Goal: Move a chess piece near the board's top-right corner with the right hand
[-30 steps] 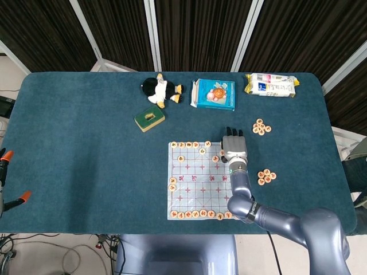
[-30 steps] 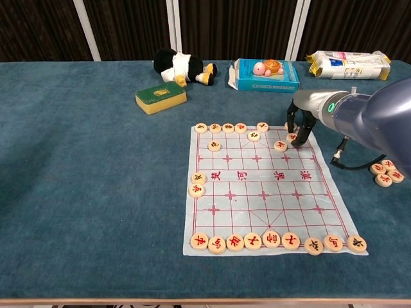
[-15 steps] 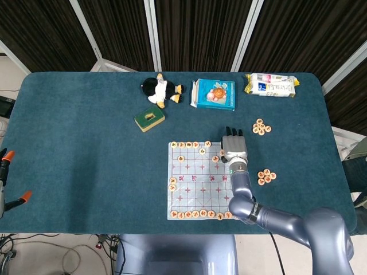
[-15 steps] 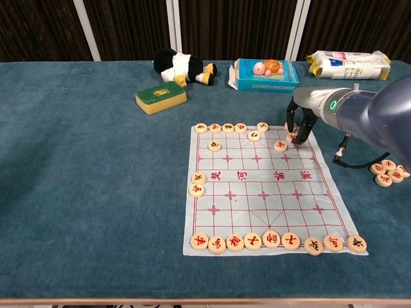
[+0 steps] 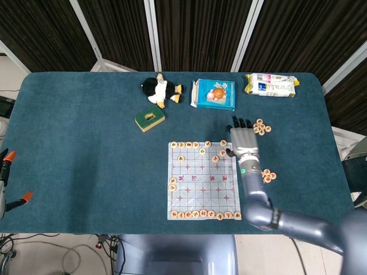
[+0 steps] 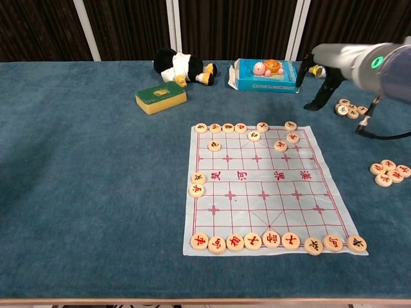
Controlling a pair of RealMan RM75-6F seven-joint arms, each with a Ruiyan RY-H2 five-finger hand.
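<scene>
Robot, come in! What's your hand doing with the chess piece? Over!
Right hand raised, holding nothing. Chess piece resting by board top-right corner. Left hand at the far left. Path clear.

Board (image 6: 270, 186) midline: red characters 楚河, 漢界; piece markings too small to read.

My right hand (image 5: 243, 142): fingers spread, above the board's (image 5: 202, 180) top-right corner, holding nothing.
Chess pieces (image 5: 223, 152): just left of my hand.
Counter (image 5: 80, 143): blue cloth.

One board (image 6: 270, 205); twenty-one chess pieces (image 6: 253, 241) on it; two loose clusters (image 6: 387, 173) beside; one plush penguin (image 6: 176, 66); one sponge (image 6: 160, 97); one blue box (image 6: 266, 67); one packet (image 6: 350, 65).
</scene>
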